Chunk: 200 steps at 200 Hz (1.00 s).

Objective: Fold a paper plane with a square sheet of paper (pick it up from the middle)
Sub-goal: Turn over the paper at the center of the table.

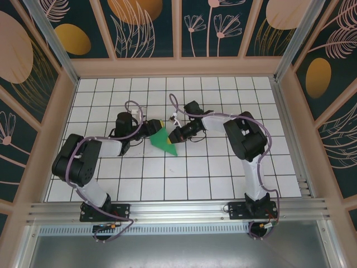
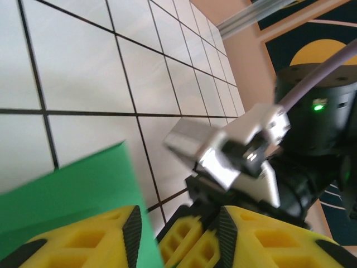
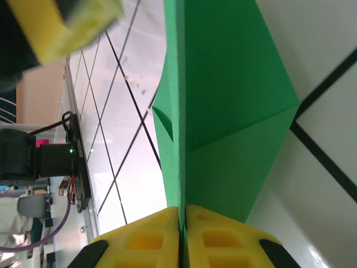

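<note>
From above, the folded green paper (image 1: 164, 140) is held over the tiled table (image 1: 223, 173) between the left gripper (image 1: 152, 129) and right gripper (image 1: 174, 135), both touching it. The left wrist view shows the left gripper (image 2: 178, 216) with jaws apart, the paper (image 2: 72, 190) against its left finger (image 2: 95, 243). In the right wrist view the right gripper (image 3: 182, 216) is clamped on the creased edge of the paper (image 3: 223, 95), which stands upright.

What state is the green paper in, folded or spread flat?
Folded. The green paper shows a crease with overlapping flaps, its doubled edge pinched between the right fingers.
</note>
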Available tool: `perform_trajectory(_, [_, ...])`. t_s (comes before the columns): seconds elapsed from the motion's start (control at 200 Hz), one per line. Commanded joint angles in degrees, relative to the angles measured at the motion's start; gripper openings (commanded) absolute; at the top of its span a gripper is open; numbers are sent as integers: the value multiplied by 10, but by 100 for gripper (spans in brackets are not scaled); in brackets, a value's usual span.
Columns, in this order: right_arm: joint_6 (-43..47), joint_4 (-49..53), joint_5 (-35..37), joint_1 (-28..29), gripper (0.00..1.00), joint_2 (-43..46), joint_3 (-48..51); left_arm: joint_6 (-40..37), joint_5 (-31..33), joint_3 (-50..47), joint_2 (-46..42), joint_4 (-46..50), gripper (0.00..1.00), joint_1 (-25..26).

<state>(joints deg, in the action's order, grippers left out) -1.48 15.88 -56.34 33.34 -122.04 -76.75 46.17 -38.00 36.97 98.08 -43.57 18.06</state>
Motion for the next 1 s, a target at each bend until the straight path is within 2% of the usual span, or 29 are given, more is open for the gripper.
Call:
perform_trajectory(0.0, [24,23,-35,-6,11,-12,-8,-5,-1,33,42,-12,40,6])
perform_trajectory(0.17, [18,34,-29,-12,15,-22,-14,-15,29,67,93,40,31,12])
perform_trajectory(0.425, [-23,15,13,-17,21,-14,-7,-33,69,95,121,100,24,14])
perform_trajectory(0.535, [-48,-2,48,-37,28,4,2,-33,74,97,131,105,23,14])
perform_trajectory(0.64, [-77,-39,93,-42,40,46,35,-38,81,101,139,114,22,14])
perform_trajectory(0.746, [-100,-72,185,-39,49,107,76,-44,89,108,143,126,22,15])
perform_trajectory(0.866, [-104,-96,296,-12,51,161,111,-52,94,118,147,141,22,17])
perform_trajectory(0.996, [-115,-128,329,32,46,183,124,-57,97,124,154,151,22,18])
